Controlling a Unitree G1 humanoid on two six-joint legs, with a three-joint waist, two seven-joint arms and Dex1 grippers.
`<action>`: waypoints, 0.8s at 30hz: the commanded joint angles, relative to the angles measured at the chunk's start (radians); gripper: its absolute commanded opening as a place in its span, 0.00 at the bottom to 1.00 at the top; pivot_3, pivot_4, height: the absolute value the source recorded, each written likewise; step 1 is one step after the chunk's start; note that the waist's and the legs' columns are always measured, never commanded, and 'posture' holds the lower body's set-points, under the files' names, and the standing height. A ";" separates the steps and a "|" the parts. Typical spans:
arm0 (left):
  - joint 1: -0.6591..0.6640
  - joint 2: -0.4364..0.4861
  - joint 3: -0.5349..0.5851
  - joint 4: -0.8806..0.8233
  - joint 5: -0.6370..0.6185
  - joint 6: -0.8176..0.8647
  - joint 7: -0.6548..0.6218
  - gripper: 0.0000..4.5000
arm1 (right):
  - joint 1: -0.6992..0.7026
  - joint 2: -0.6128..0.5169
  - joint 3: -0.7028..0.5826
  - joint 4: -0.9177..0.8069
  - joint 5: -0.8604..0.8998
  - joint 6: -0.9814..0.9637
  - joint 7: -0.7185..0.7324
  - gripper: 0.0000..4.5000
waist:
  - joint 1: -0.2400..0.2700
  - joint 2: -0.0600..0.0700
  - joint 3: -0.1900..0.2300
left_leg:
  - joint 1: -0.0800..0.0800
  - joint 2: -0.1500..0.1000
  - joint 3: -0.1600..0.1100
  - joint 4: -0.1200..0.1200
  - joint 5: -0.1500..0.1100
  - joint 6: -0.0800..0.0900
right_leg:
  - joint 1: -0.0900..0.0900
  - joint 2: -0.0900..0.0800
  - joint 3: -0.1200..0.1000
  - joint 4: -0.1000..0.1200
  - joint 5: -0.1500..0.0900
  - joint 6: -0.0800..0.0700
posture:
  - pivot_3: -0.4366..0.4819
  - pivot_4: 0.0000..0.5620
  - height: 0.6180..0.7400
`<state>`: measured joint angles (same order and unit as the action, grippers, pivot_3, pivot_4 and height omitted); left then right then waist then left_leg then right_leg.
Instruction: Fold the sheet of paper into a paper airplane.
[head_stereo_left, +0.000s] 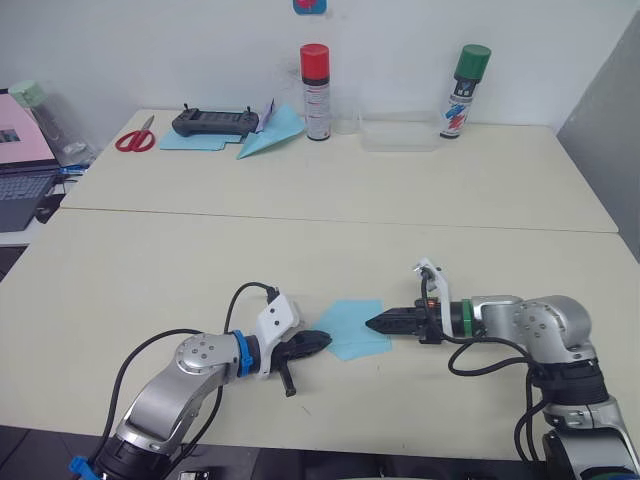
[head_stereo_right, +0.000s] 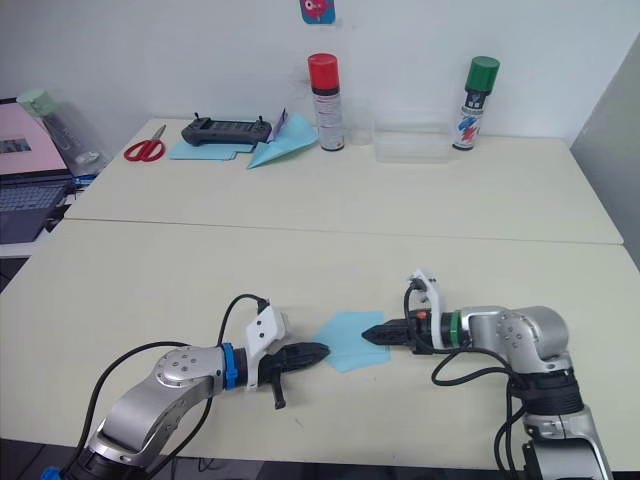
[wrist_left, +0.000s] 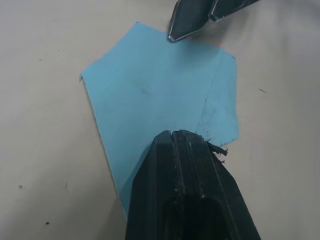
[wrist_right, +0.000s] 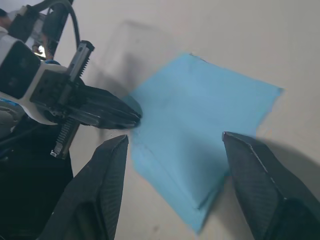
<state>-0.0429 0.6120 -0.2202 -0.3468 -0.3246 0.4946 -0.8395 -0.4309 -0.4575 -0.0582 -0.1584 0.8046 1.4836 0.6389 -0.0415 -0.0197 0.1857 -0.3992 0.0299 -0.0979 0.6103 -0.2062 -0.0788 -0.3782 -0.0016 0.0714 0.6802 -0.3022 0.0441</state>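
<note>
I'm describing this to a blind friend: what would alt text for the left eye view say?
Two robot grippers meet at a light-blue sheet of paper on a beige table: the left gripper shut, the right gripper opposite. Spray cans and scissors stand far behind.

Bright, even room light falls from overhead, so the cream tabletop (head_stereo_left: 330, 215) is evenly lit without glare. Around the blue sheet of paper (head_stereo_left: 352, 327), shadows are soft and short. Close beside the paper, the right pincer (wrist_right: 175, 145) looks about as sharp as the left one.
</note>
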 joint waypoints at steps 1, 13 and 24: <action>0.014 -0.006 -0.025 0.020 0.018 0.008 0.002 0.01 | -0.026 0.019 -0.073 -0.059 0.056 0.128 -0.056 0.70 | 0.000 0.000 0.000 | 0.000 0.000 0.000 0.000 0.000 0.000 | 0.000 0.000 0.000 0.000 0.000 0.000 | 0.48 0.27 1.00; 0.039 -0.019 -0.031 -0.003 0.023 0.008 0.011 0.01 | -0.056 0.165 -0.121 0.005 0.026 0.131 -0.216 0.70 | -0.002 0.000 0.000 | 0.000 0.000 0.000 0.000 0.000 0.000 | 0.000 0.000 0.000 0.000 0.000 0.000 | 0.48 0.27 1.00; 0.052 0.000 -0.020 -0.005 0.020 0.001 0.004 0.01 | -0.073 0.028 -0.065 -0.001 0.001 0.062 -0.148 0.70 | -0.001 0.001 0.000 | 0.000 0.000 0.001 -0.001 0.000 0.000 | -0.001 0.000 0.000 0.000 0.000 0.000 | 0.48 0.27 1.00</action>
<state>-0.0119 0.5965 -0.2239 -0.3591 -0.3147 0.4772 -0.8236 -0.5018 -0.4052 -0.1432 -0.1240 0.8101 1.5696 0.4694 -0.0429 -0.0191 0.1854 -0.3994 0.0299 -0.0970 0.6095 -0.2062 -0.0787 -0.3790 -0.0018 0.0719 0.6796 -0.3024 0.0439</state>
